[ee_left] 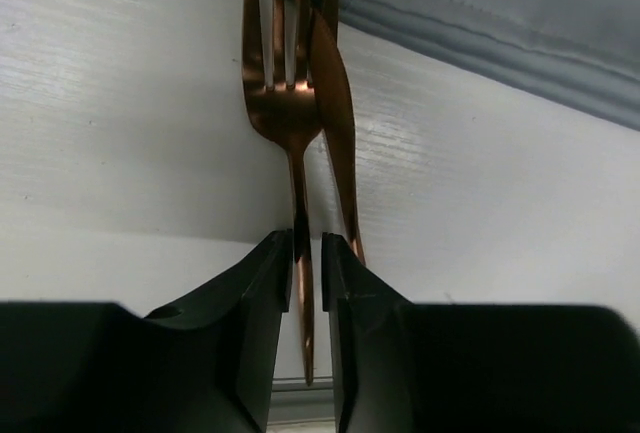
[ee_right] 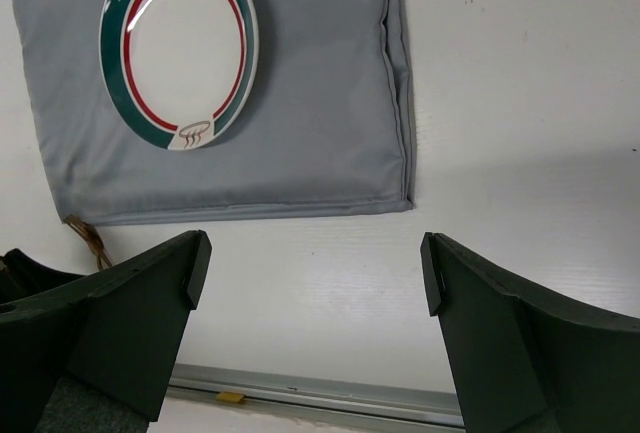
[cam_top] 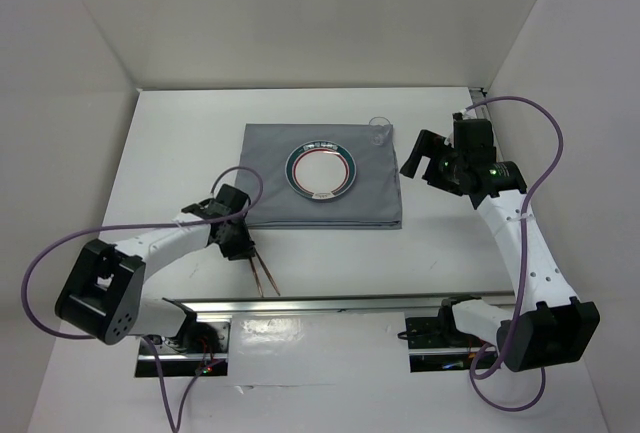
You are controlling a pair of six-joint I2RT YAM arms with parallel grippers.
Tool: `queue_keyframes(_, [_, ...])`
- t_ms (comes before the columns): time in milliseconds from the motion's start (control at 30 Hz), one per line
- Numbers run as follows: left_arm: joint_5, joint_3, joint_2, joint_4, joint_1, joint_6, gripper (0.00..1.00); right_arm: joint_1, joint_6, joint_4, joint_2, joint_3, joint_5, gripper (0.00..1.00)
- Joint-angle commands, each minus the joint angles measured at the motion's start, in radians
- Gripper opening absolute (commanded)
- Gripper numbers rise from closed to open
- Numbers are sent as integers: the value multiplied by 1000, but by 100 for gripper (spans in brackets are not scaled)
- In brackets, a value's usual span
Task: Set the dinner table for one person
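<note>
Two-finger left gripper (ee_left: 306, 243) set narrowly about fork (ee_left: 290, 113) handle, a detail given by left wrist view alone; pinching or not, cannot tell. Knife (ee_left: 335, 103) just beside, both on table (cam_top: 180, 133) off near-left corner of mat (cam_top: 270, 203), likely bound for beside plate (cam_top: 320, 168). Glass (cam_top: 380, 133) visible only from above. Right gripper (ee_right: 315, 263) spread wide, empty, hovering past mat's right edge.

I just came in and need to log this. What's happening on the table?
A place is being set. The left gripper straddles the handle of a fork lying beside a knife on the table, just off the grey mat; whether it grips is unclear. A plate sits on the mat, a glass at its far corner. The right gripper hangs open.
</note>
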Motion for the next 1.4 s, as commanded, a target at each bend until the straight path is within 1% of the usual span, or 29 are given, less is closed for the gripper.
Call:
queue_keyframes(0, [-47,-6,37,35,0,-13,34,-6,-3,21,-24,0,1,100])
queue_keyframes(33, [-47,-6,48,35,0,-13,31,-6,-3,21,-24,0,1,100])
queue_keyframes(67, [-62,-6,57,23,0,-13,24,-6,-3,21,-24,9,1,100])
queue_keyframes(133, [-90,27,57,-19,0,-22,13,-6,-3,21,-24,9,1,100])
queue_keyframes(200, [-99,50,21,-54,0,-22,3,-6,-3,21,-24,9,1,100])
queue_keyframes(233, [-113,81,10,-89,0,-13,0,-6,-3,21,-24,9,1,100])
queue_keyframes(300, [-127,125,-10,-144,0,-13,0,-6,-3,21,-24,9,10,100])
queue_keyframes(333, [-156,179,-26,-172,0,-2,0,-6,-3,21,-24,9,10,100])
queue_keyframes(400, [-185,233,-41,-244,0,-2,0,-6,-3,32,-24,0,10,100])
queue_keyframes(433, [-196,279,-55,-258,-10,19,0,-6,-3,32,-15,0,-2,100])
queue_keyframes(567, [-231,369,-64,-302,-10,46,0,-6,-3,32,-15,0,-13,100])
queue_keyframes(667, [-231,432,-38,-315,-10,78,0,-6,-3,41,-15,-9,-13,100])
queue_keyframes(733, [-231,460,9,-293,-10,104,0,-6,-3,41,-15,-9,-13,100])
queue_keyframes(800, [-231,524,60,-266,-10,157,0,-6,-3,30,-24,-9,-13,100])
queue_keyframes(833, [-231,555,132,-255,-10,185,0,-6,-3,30,-24,-9,-13,100])
queue_keyframes(867, [-231,633,176,-264,-10,232,0,-6,-3,30,-24,-9,-13,100])
queue_keyframes(933, [-231,713,265,-264,-10,286,0,-6,-3,18,-33,-9,-2,100])
queue_keyframes(967, [-231,788,354,-276,-10,324,0,-6,-3,9,-33,-9,-2,100])
queue_keyframes(1067, [-220,874,462,-286,-10,389,0,-6,-3,-4,-53,-9,7,100])
queue_keyframes(1100, [-220,923,523,-286,-10,414,0,-6,-3,-13,-67,-9,21,100])
queue_keyframes(1167, [-223,1001,583,-286,-10,428,0,-6,8,-22,-79,-9,21,100])
queue_keyframes(1200, [-224,1027,643,-302,1,428,0,-6,17,-22,-94,-9,21,100])
queue_keyframes(1367, [-191,1135,775,-322,10,440,0,-6,17,-40,-108,-19,30,100])
